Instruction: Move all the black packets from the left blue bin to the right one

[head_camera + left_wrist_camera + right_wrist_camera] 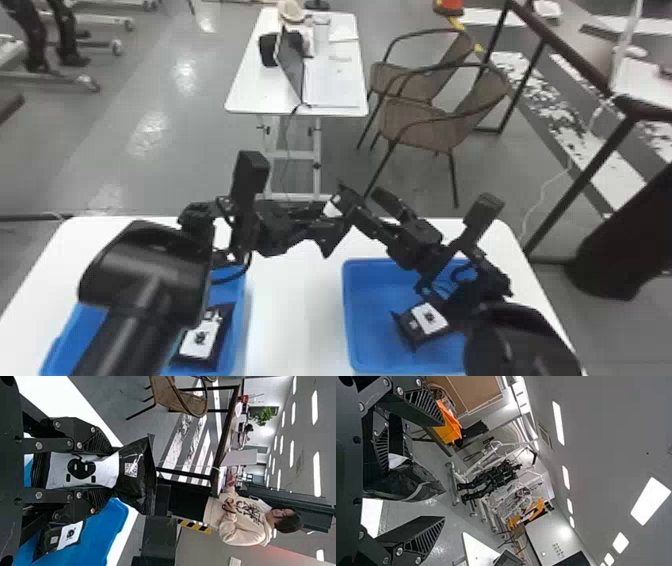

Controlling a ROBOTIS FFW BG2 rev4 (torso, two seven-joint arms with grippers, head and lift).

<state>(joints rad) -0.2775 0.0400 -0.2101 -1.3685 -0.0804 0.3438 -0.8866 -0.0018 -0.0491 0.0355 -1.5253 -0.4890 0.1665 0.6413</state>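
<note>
High between the bins in the head view, my left gripper (331, 223) holds a black packet (332, 209). The left wrist view has my left gripper (113, 470) shut on this packet (136, 475), its white label between the fingers. Facing it from the right is my right gripper (363, 194). In the right wrist view my right gripper (443, 471) is open, the held packet (411, 482) showing between its spread fingers. A packet (200, 342) lies in the left blue bin (241, 305), partly behind the left arm. Another packet (427, 320) lies in the right blue bin (367, 320).
Both bins stand on a white table (295, 300). Beyond its far edge are a smaller white table (250, 95) and brown chairs (420, 120). The two arms reach over the bins, and their grippers are very close together.
</note>
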